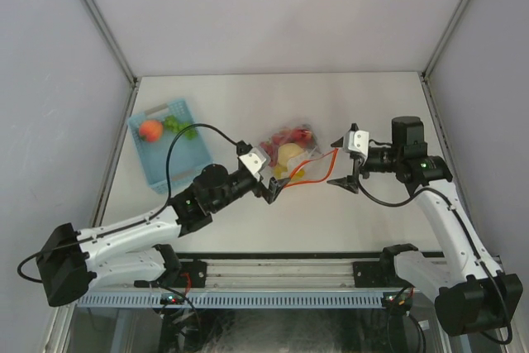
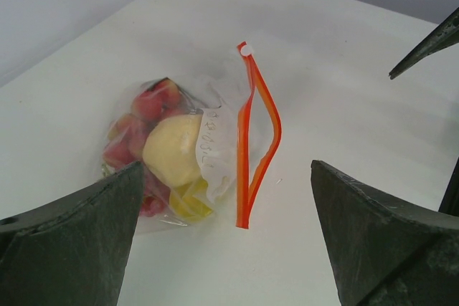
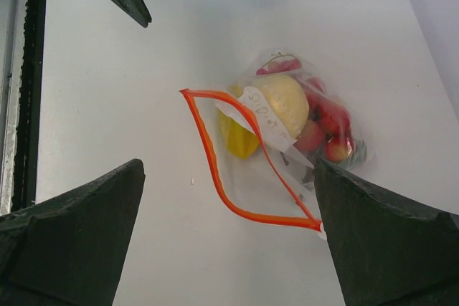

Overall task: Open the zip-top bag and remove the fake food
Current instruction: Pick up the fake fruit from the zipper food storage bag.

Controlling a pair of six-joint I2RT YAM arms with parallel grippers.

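Two end effectors, both spread wide and holding nothing. At 7 o'clock from the zip-top bag (image 1: 291,153), the left end effector (image 1: 271,178); at 3 o'clock from it, the right end effector (image 1: 340,163). One on each side and close by, likely so each can take one lip of the bag's mouth.

Near the middle of the counter (image 1: 248,97): the bag, lying flat on its side. On its 4 o'clock edge, the orange zip strip (image 1: 318,169), facing the right end effector. Pulled apart into a loop, so open at the mouth and good for reaching in.

Inside, bunched at the shut end toward 11 o'clock: the fake food (image 1: 288,140). Red pieces, one big pale yellow round one, a brighter yellow bit beside it. Over the round one, a white label patch (image 2: 211,148). Not out yet, so about half done by the look of it.

Off at 9 o'clock from the bag: a light-blue basket (image 1: 178,167) with an orange piece (image 1: 150,130) and a green piece (image 1: 178,126) in it.

Next, most likely: hold one lip down and reach in, or lift the shut end to tip the food out. Thin, slippery plastic, so easy to drag the whole bag along.
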